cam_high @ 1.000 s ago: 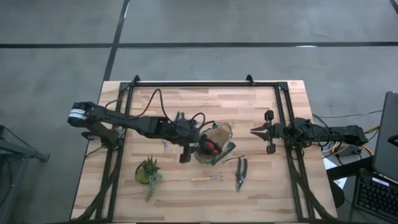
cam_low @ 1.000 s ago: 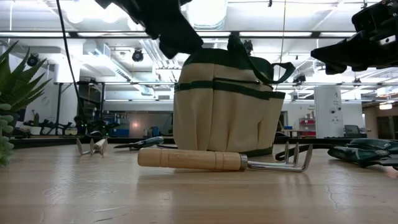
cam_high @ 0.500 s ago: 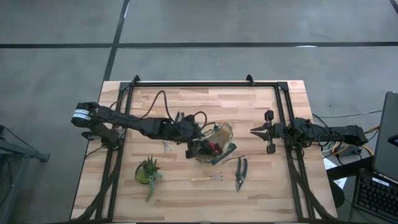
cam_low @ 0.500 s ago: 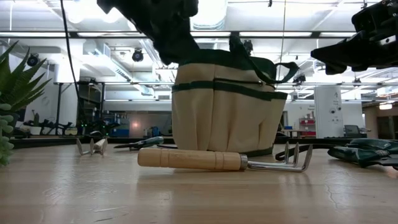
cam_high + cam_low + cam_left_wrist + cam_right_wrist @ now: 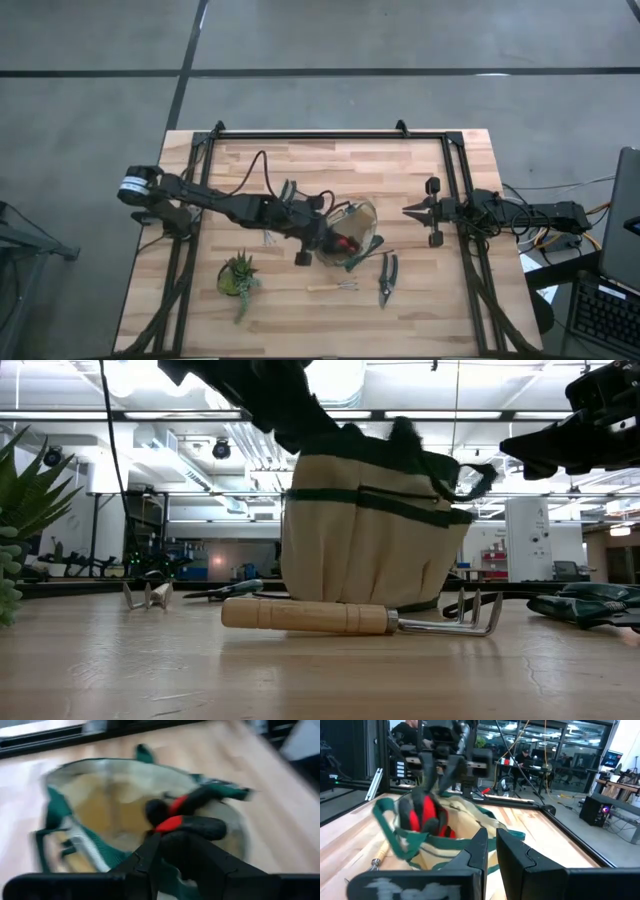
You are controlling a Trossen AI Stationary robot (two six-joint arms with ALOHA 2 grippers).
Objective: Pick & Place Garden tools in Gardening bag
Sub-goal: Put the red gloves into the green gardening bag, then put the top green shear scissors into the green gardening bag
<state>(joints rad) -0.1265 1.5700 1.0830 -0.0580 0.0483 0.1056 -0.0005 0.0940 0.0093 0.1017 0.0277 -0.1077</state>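
Note:
The olive-green and tan gardening bag (image 5: 365, 215) stands on its base at mid-table, and it also shows in the low view (image 5: 360, 540). My left gripper (image 5: 335, 240) is over the bag's mouth, shut on the red-and-black glove (image 5: 187, 825). One pruning shears (image 5: 387, 278) and a wooden-handled pronged tool (image 5: 335, 287) lie flat near the bag's front. A second pronged tool (image 5: 147, 595) and second shears (image 5: 235, 588) lie to the left of the bag. My right gripper (image 5: 407, 212) waits shut at the right, touching nothing. My left gripper pinches the glove's upper part (image 5: 427, 800) between its two fingers (image 5: 454, 772), coming from above at a slant. The glove hangs below the fingers, and its lower end (image 5: 442, 831) is in the bag's open mouth. Whether it touches the bag's inside, I cannot tell.
A small potted succulent (image 5: 238, 275) stands near the table's front left. A black frame rail (image 5: 320, 135) runs round the table's edges. Bare wood lies behind the bag (image 5: 350, 170).
My left gripper has moved toward the table's right and near edges and gone down over the bag, still shut on the glove. The glove has gone lower into the bag's mouth. The bag's top has leaned toward the right.

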